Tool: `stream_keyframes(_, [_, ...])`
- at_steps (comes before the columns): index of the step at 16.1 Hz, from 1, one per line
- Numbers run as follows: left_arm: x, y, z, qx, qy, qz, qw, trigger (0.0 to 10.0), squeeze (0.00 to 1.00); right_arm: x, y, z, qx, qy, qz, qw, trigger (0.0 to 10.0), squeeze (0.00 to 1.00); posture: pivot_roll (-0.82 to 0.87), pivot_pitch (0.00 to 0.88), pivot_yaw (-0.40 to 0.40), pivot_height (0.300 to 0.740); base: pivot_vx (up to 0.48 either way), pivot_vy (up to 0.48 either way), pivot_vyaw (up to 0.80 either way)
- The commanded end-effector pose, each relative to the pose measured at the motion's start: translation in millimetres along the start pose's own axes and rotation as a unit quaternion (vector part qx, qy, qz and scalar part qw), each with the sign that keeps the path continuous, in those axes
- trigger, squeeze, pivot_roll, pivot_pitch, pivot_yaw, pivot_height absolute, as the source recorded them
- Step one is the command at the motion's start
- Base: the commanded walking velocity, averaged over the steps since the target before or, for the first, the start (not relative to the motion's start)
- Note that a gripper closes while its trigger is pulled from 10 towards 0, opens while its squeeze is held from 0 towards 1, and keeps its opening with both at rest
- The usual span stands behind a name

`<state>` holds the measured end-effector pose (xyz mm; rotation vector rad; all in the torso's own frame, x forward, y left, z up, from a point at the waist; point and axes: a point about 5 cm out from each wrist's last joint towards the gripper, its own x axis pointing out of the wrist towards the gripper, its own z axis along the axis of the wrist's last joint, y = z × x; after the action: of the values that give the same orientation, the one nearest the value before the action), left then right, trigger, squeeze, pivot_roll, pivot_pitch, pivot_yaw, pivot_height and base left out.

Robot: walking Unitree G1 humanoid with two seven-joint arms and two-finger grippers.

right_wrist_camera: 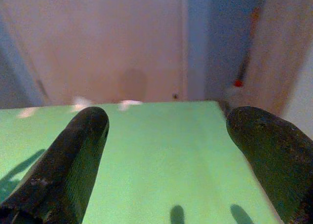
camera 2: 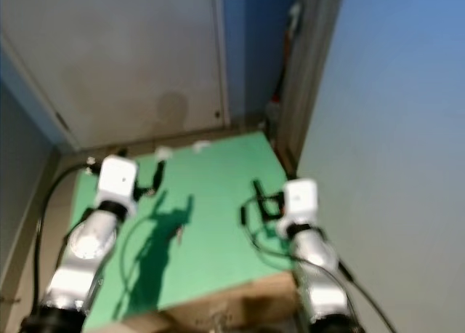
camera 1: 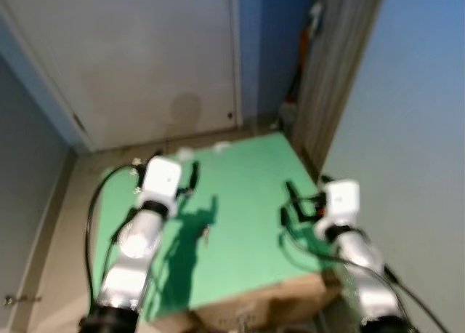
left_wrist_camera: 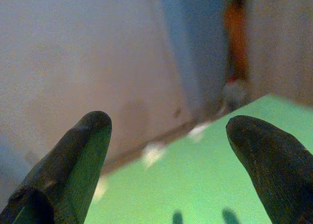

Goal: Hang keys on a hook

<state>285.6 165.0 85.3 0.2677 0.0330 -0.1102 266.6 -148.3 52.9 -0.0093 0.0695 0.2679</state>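
While both arms reach forward over the green mat [camera 1: 247, 180], the left gripper [left_wrist_camera: 166, 150] hovers spread and empty; the right gripper [right_wrist_camera: 168, 145] likewise gapes, holding nothing. A small dark thing [camera 1: 206, 235], perhaps the keys, lies on the mat between them; too blurred to tell.

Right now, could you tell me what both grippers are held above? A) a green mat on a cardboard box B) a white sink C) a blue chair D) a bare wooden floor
A: the left gripper and right gripper, both open and empty, hover over the green mat on the cardboard box.
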Motion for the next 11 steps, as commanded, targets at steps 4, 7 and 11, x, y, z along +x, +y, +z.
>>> stream_keyframes(4, [20.1,1.3,-11.6,-0.033,0.041,0.02,0.998,10.0,0.0,-25.1,-20.2,-3.1,-0.023,0.028,0.0,0.999,10.0,0.0,-0.19,0.1,0.026,0.74,0.0,0.0,0.0])
stream_keyframes(7, [29.3,-2.0,-23.1,-0.05,0.062,0.022,0.997,10.0,0.0,-45.2,-30.2,-0.1,-0.037,0.045,-0.001,0.998,10.0,0.0,-0.26,0.161,-0.007,0.74,0.0,0.0,0.0])
stream_keyframes(11, [35.5,-6.8,-35.7,-0.045,0.09,0.011,0.995,10.0,0.0,-95.7,-49.8,14.1,-0.063,0.081,-0.01,0.995,10.0,0.0,-0.37,0.289,-0.069,0.74,0.0,0.0,0.0])
